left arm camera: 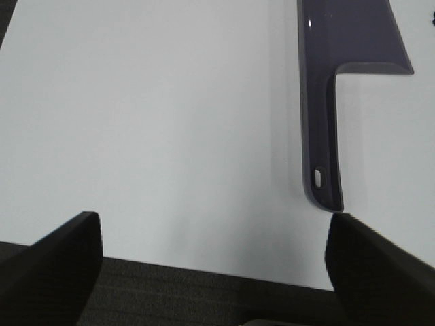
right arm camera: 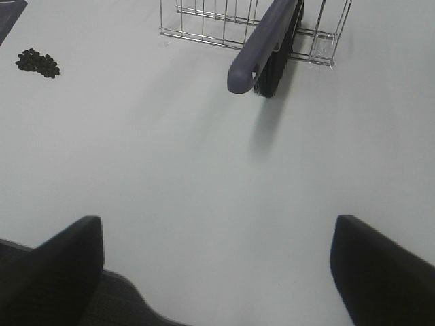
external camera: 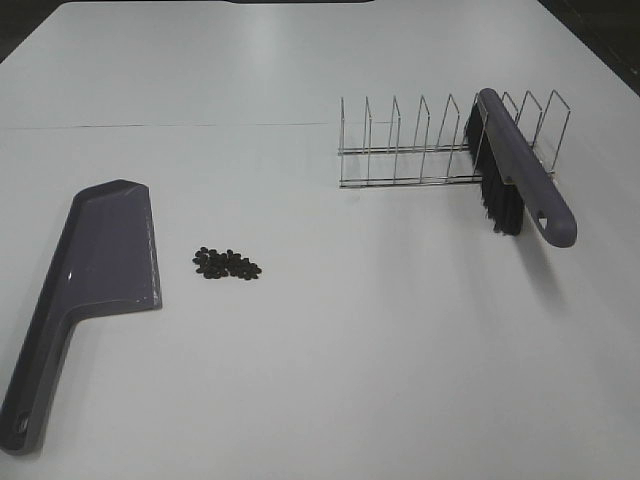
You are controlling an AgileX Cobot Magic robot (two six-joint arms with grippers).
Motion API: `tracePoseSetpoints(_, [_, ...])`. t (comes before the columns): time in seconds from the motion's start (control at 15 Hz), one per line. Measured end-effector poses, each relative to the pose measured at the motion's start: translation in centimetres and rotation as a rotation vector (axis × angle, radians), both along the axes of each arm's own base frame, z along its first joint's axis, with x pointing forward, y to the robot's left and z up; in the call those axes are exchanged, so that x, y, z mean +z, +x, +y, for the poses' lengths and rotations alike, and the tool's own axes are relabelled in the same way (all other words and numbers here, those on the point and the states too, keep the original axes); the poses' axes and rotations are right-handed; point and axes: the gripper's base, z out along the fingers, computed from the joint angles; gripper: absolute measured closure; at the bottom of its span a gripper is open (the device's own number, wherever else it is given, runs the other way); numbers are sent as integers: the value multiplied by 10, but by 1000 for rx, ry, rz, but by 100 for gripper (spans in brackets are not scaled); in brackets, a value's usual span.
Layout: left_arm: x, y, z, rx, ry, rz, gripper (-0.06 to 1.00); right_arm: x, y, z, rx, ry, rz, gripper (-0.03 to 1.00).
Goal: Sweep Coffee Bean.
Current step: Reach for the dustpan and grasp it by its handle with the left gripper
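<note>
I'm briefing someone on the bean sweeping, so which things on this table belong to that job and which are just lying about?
For the job:
- coffee beans
- purple dustpan, lying beside them
- brush

Just lying about:
- wire rack, which only props up the brush

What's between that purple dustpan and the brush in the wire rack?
The coffee beans, beside the dustpan; then bare table up to the wire rack holding the brush, in the exterior high view.
</note>
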Motion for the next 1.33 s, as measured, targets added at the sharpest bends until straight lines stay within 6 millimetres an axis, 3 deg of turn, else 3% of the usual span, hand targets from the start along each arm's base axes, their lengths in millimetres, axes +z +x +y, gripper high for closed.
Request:
tracePoseSetpoints(0.47, [-21, 44, -3, 66, -28, 242, 13, 0, 0, 0, 0, 0, 0, 18])
tracePoseSetpoints(0.53, [-26, 65, -5, 71, -34, 273, 13, 0, 0, 0, 0, 0, 0, 18])
tracePoseSetpoints(0.87, [-40, 108, -13, 89, -104, 336, 13, 0, 0, 0, 0, 0, 0, 18])
tracePoseSetpoints(1.0, [-58, 134, -19, 110, -166, 380, 13, 0, 0, 0, 0, 0, 0, 18])
tracePoseSetpoints(1.33, [-79, 159, -22, 125, -175, 424, 13, 0, 0, 0, 0, 0, 0, 18])
